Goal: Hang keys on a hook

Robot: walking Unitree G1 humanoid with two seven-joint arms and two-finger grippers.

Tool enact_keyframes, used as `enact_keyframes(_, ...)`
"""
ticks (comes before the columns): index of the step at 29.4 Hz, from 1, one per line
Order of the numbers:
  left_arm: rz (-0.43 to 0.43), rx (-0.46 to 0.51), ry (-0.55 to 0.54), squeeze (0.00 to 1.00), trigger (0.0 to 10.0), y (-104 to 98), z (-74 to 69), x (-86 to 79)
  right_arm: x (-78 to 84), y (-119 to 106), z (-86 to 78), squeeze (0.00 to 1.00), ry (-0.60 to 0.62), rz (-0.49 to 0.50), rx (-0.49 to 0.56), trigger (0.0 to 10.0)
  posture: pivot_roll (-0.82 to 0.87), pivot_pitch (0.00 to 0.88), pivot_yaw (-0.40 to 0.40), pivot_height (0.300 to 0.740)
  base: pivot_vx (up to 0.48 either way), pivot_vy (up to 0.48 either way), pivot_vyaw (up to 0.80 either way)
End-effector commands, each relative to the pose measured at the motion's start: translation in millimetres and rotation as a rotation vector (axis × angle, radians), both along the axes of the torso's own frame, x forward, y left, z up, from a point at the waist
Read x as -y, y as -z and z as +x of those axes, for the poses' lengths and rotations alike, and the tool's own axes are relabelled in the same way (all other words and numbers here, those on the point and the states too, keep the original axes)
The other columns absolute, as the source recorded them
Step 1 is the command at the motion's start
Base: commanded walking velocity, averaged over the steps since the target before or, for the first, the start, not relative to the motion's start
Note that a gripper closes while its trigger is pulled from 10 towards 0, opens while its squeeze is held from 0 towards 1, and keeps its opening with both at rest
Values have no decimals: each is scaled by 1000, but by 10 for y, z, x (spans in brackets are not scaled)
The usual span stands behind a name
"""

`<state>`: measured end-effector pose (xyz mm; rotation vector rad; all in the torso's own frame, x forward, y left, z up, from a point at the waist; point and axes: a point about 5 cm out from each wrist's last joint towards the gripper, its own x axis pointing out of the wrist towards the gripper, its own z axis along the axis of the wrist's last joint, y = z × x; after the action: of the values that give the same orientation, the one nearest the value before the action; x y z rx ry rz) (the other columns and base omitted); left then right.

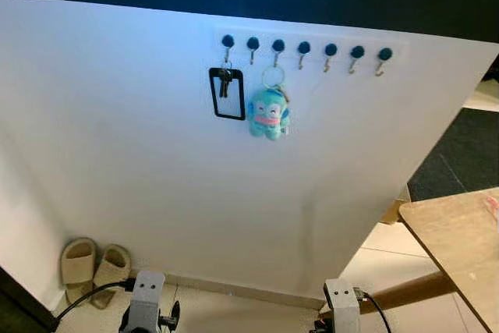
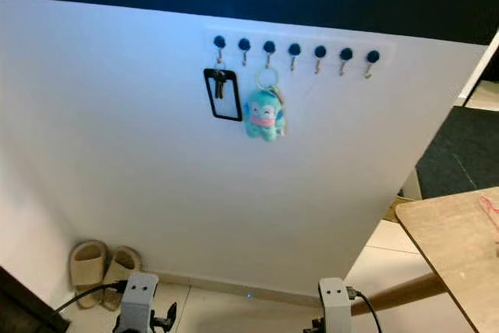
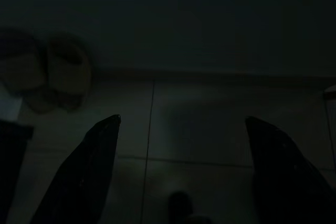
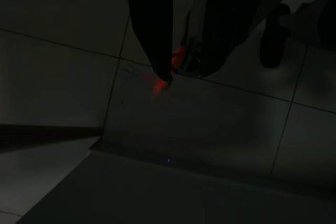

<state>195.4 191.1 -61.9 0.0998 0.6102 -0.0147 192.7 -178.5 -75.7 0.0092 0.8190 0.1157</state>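
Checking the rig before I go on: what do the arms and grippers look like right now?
Left arm and right arm are silver-grey blocks, each with two small dark dots and a black cable. Left gripper and right gripper each have two long, glossy black, tapering fingers.

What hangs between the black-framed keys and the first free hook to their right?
A teal plush keychain on the third hook; the second hook is bare. Clear in the left eye view.

Wall (image 1: pixel 117 138): smooth, matt white. Hooks (image 1: pixel 304 54): bright metal under dark rounded caps. Toy (image 1: pixel 268 114) below them: soft plush cloth. Surface (image 1: pixel 460 239): light wood grain. Floor (image 1: pixel 234 313): glossy tile.
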Motion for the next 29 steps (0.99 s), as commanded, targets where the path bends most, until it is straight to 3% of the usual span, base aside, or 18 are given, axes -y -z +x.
enact_keyframes(1, 18, 7, 9, 0, 10000, -10, -10, -69, 3, -29, 43, 0, 0, -8, 28, 10000, 65, 5, -57, 740, 0, 0, 0)
enact_keyframes(4, -2, 57, 56, 0, 10000, -70, 43, -52, 42, -121, 164, 0, 6, -41, 114, 10000, 62, 2, -56, 740, 0, 0, 0)
enact_keyframes(5, 0, 120, 171, 0, 10000, -145, 99, 21, 73, -241, 301, 0, 13, -72, 222, 10000, 61, 1, -58, 740, 0, 0, 0)
enact_keyframes(10, 6, 156, 258, 0, 10000, -195, 136, 87, 90, -345, 402, 0, 19, -86, 309, 10000, 59, 0, -59, 740, 0, 0, 0)
enact_keyframes(11, 18, 194, 336, 0, 10000, -253, 174, 148, 117, -475, 512, 0, 48, -85, 411, 10000, 59, 0, -59, 740, 0, 0, 0)
enact_keyframes(12, 28, 258, 439, 0, 10000, -349, 231, 242, 170, -742, 694, 0, 97, -87, 602, 10000, 57, 1, -57, 740, 0, 0, 0)
enact_keyframes(13, 28, 258, 439, 0, 10000, -349, 231, 242, 170, -742, 694, 0, 97, -87, 602, 10000, 57, 1, -57, 740, 0, 0, 0)
enact_keyframes(14, 10, 303, 465, 0, 10000, -419, 271, 284, 202, -981, 820, 0, 129, -89, 753, 10000, 54, 1, -55, 740, 0, 0, 0)
enact_keyframes(15, -3, 319, 477, 0, 10000, -447, 286, 305, 210, -1102, 873, 0, 139, -94, 822, 10000, 53, 1, -54, 740, 0, 0, 0)
enact_keyframes(17, -21, 341, 511, 0, 10000, -486, 296, 348, 217, -1293, 941, 0, 156, -98, 930, 10000, 50, 2, -53, 740, 0, 0, 0)
enact_keyframes(18, -21, 341, 511, 0, 10000, -486, 296, 348, 217, -1293, 941, 0, 156, -98, 930, 10000, 50, 2, -53, 740, 0, 0, 0)
enact_keyframes(19, -33, 358, 550, 0, 10000, -518, 299, 398, 226, -1452, 985, 0, 177, -99, 1012, 10000, 51, 4, -51, 740, 0, 0, 0)
enact_keyframes(20, -33, 358, 550, 0, 10000, -518, 299, 398, 226, -1452, 985, 0, 177, -99, 1012, 10000, 51, 4, -51, 740, 0, 0, 0)
enact_keyframes(23, -62, 401, 622, 0, 10000, -616, 318, 508, 235, -1818, 1057, 0, 213, -100, 1179, 10000, 48, 8, -48, 740, 0, 0, 0)
enact_keyframes(29, -94, 481, 694, 0, 10000, -799, 362, 614, 236, -2144, 1107, 0, 226, -111, 1312, 10000, 43, 11, -44, 740, 0, 0, 0)
